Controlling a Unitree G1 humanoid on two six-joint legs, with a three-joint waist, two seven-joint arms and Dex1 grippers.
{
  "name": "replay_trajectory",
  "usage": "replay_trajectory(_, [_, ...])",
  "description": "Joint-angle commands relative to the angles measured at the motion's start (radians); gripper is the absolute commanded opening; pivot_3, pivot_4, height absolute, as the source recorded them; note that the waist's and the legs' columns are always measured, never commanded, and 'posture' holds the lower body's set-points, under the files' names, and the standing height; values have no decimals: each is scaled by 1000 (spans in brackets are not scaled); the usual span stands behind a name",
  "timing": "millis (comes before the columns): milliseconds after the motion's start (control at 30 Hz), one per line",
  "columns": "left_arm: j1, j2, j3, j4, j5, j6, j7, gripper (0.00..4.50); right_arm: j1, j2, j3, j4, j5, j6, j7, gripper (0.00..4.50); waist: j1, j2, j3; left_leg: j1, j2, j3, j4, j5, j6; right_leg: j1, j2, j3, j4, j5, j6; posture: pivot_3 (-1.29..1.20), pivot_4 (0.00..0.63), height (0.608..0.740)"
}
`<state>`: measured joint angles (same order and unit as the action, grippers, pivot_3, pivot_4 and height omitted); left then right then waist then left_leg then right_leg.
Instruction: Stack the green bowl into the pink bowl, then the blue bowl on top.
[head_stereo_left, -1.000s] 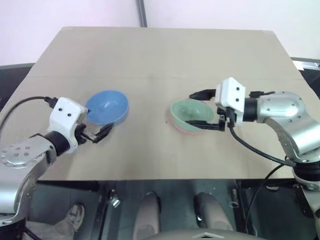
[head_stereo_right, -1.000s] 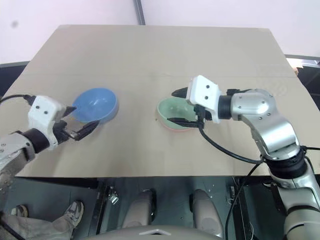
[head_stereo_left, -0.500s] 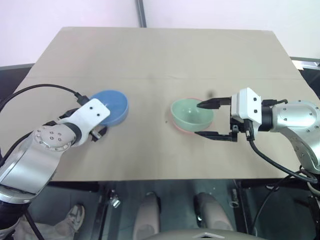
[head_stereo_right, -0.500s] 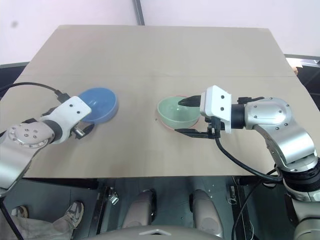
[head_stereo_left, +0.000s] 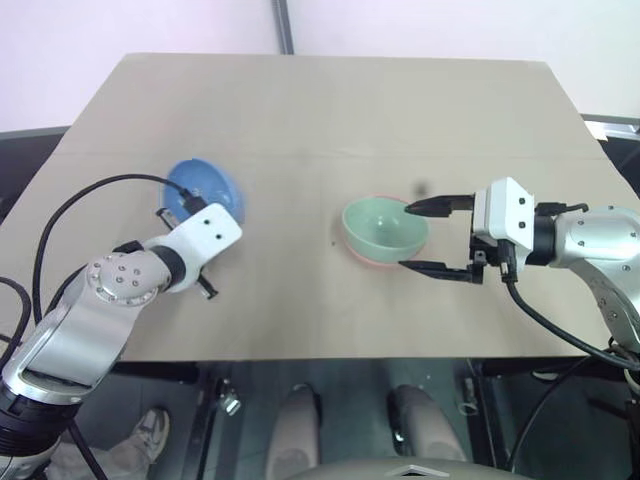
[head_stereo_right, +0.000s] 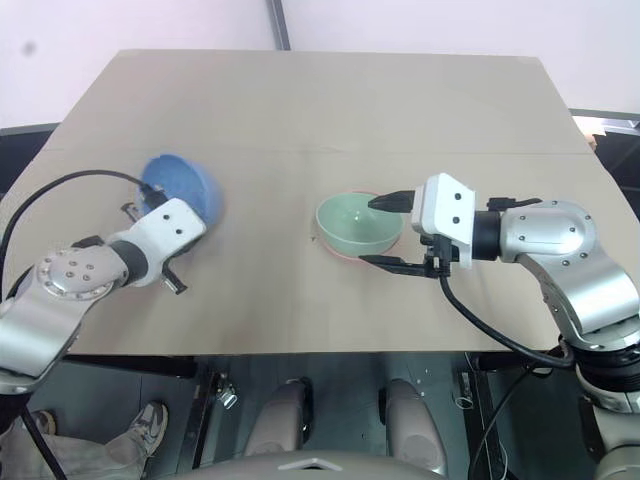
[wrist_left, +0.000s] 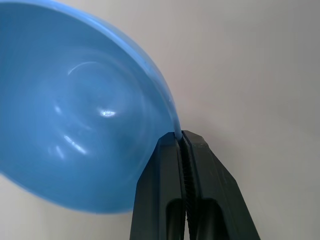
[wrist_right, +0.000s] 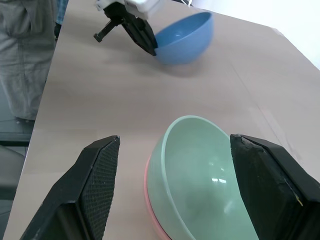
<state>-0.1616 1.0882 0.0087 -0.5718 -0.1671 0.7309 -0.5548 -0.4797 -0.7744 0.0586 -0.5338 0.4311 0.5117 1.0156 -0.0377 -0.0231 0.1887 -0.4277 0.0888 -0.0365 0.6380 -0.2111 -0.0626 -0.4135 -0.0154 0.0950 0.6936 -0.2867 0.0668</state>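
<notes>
**Blue bowl pinched by rim only – slip risk**

Left gripper is clamping the blue bowl rim, bowl tilting at bench left. Thin edge grip may be slipping or swinging. Right gripper is hanging open beside green bowl, nested in pink bowl, centre-right – could be blocking the drop.

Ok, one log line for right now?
green bowl nested in pink bowl | left gripper shut on blue bowl rim | right gripper open

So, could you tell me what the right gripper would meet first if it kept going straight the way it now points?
Most likely the green bowl, nested in the pink bowl. The right gripper stands open just beside it, fingers either side of that line. Depth is hard to judge, so it might skim over the rim.
</notes>
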Motion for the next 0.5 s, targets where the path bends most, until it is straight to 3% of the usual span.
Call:
replay_trajectory(33, [-64,-16,76,-32,-48,-191,-111,48,5,-13,-42,-35,14,-15,-14,3850,2,0,0,0,0,0,0,0,0,0,0,0,0,0,0,0,150,740])
replay_trajectory(167, [-144,-25,31,32,-117,-400,-331,48,14,-19,-51,-42,14,-11,-27,3850,2,0,0,0,0,0,1,0,0,0,0,0,0,0,0,0,150,740])
replay_trajectory(500, [-470,-77,-110,254,-149,-567,-666,48,43,-44,-89,-73,19,10,-64,3850,1,0,0,0,0,0,3,0,0,1,0,0,1,0,0,0,150,740])
